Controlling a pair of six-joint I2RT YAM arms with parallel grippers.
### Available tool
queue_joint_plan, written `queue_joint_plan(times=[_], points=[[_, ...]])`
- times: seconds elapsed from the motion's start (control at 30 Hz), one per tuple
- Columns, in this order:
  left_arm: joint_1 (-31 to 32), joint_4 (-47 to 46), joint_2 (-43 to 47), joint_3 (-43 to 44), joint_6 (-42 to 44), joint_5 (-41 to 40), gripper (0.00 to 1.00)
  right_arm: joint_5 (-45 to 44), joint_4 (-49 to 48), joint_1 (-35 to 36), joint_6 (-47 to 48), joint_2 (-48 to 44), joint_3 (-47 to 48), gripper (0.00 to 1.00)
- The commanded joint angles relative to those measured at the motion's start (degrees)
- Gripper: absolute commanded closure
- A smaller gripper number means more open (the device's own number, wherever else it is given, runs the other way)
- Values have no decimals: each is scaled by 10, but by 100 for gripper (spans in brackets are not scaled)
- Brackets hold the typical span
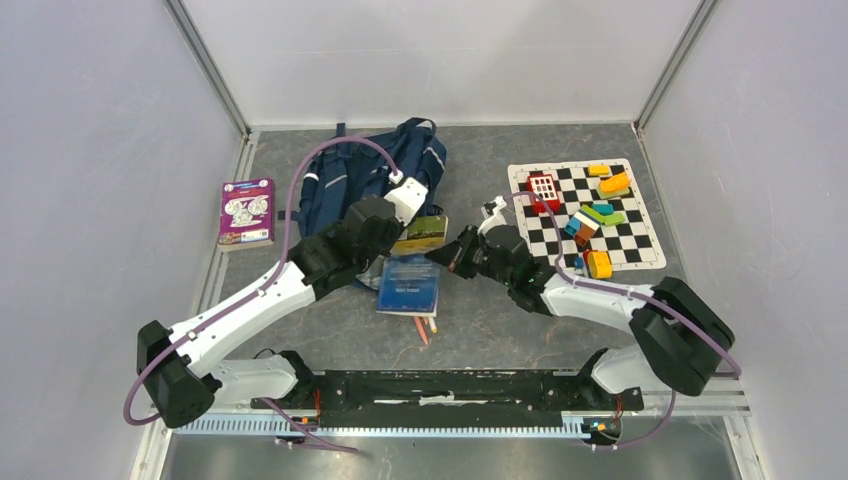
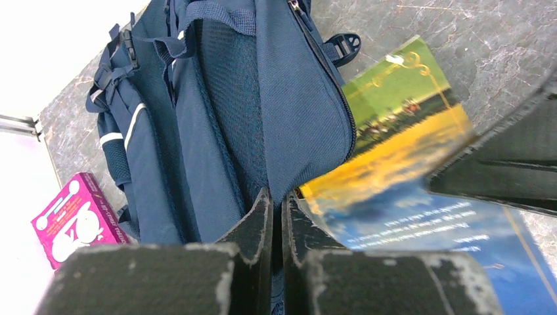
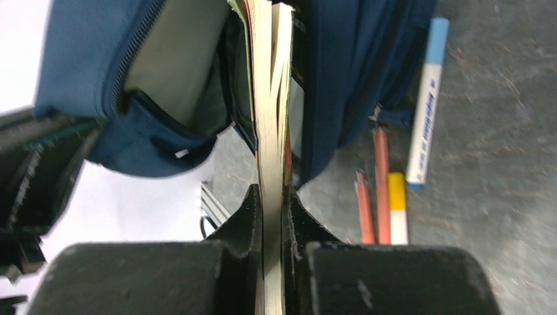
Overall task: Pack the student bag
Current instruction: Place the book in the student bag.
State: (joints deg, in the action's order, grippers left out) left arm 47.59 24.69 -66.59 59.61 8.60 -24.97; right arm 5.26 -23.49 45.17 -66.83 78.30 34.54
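Note:
The student bag point(image 1: 350, 175) lies at the back middle, navy with grey strips. My left gripper point(image 2: 277, 197) is shut on the fabric edge of the student bag point(image 2: 289, 118) at its open mouth. My right gripper point(image 3: 270, 193) is shut on the page edge of a book with a green and yellow cover point(image 1: 421, 232). That book point(image 3: 266, 98) is held up off the table, cover up, its far end inside the bag's opening point(image 3: 177, 72). In the left wrist view its cover point(image 2: 394, 125) sticks out from under the bag's flap, with the right gripper's black body to its right.
The blue lower part of the held book's cover is in front of the bag, with pencils point(image 1: 425, 328) beyond its near edge and a white and blue marker point(image 3: 423, 98) beside them. A pink box point(image 1: 246, 212) sits at the left. A chequered mat point(image 1: 640, 250) with several toy blocks is at the right.

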Motion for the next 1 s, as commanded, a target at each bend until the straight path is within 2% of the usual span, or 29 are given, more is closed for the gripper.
queue_joint_plan(times=[0.0, 0.2, 0.37, 0.47, 0.7, 0.9, 0.97], points=[[3, -95, 25, 12, -13, 24, 98, -66, -138, 3, -58, 35, 78, 100], [3, -106, 34, 5, -27, 28, 98, -143, -159, 3, -61, 120, 146, 100], [3, -109, 44, 3, -34, 37, 98, -213, -152, 5, 15, 191, 219, 100], [3, -114, 51, -1, -36, 39, 98, -255, -171, 8, 39, 217, 230, 100], [3, -117, 50, -2, -52, 76, 98, -301, -168, 16, 108, 279, 289, 100], [2, -117, 50, -1, -57, 86, 98, -325, -185, 25, 111, 333, 315, 100], [2, -117, 49, -1, -58, 87, 98, -329, -186, 27, 114, 350, 328, 97]])
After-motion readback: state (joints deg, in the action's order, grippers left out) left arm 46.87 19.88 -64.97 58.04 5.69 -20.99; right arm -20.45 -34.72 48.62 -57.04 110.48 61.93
